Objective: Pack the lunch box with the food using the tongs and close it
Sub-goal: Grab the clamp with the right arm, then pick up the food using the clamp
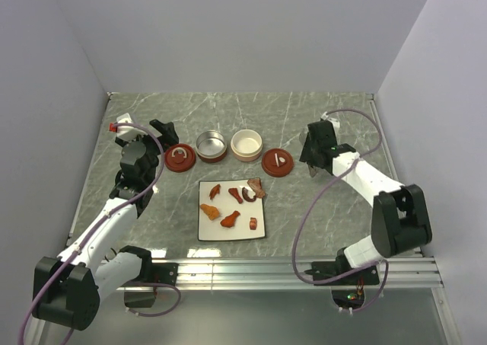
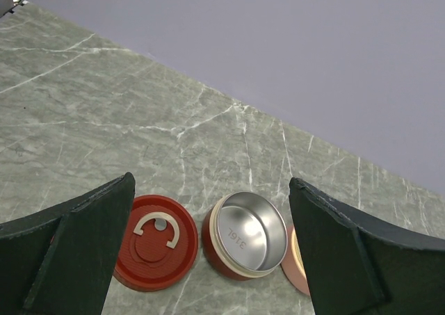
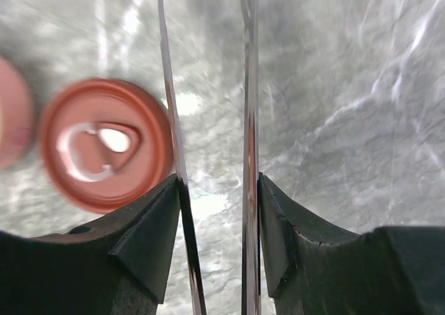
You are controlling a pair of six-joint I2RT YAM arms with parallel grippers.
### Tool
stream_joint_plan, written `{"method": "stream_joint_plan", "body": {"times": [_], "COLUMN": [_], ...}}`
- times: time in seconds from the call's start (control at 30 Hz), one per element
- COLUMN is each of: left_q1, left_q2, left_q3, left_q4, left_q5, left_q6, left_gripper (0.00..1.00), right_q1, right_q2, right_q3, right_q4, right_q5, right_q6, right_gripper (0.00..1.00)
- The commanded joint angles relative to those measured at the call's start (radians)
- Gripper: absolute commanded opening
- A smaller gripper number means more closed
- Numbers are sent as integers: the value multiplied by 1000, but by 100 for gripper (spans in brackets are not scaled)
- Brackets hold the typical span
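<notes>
Right pincer [image 3: 219, 190]: about half closed, its pads pressing the two slim silver arms of the tongs [image 3: 248, 113], which run forward between them over the right half of the counter [image 3: 334, 85], just beside a red lid [image 3: 104, 144]. Left pincer [image 2: 212, 183]: fully spread, empty, above the far left part. Step judged in hand: securing the tongs. Next move calls for carrying them to the food [image 1: 230, 219], small orange, red and brown bits on the white plate [image 1: 217, 231] toward the near edge. The open lunch box [image 1: 211, 145] looks empty.

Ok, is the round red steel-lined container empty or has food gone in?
Empty. The round red steel-lined container shows a bare shiny floor in the left wrist view; its red lid lies beside it.
</notes>
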Motion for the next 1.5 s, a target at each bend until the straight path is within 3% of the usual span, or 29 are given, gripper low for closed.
{"method": "stream_joint_plan", "body": {"times": [0.0,0.5,0.83,1.07,1.27,1.47], "left_q1": [5,5,6,9,9,11], "left_q2": [-20,6,36,7,4,7], "left_q3": [-2,8,25,10,4,5], "left_q4": [24,27,22,27,37,39], "left_q5": [19,5,2,16,45,47], "left_q6": [-9,-3,4,1,-2,-2], "left_gripper": [100,99,100,99,99,99], "right_q1": [17,147,355,535,622,669], "right_q2": [-86,-356,-592,-739,-786,-732], "right_q3": [-14,-98,-254,-364,-411,-413], "right_q4": [53,49,9,-100,-172,-183], "right_q5": [20,-104,-136,-60,6,28], "right_q6": [-22,-45,23,127,212,233], "right_gripper": [54,54,54,53,52,51]}}
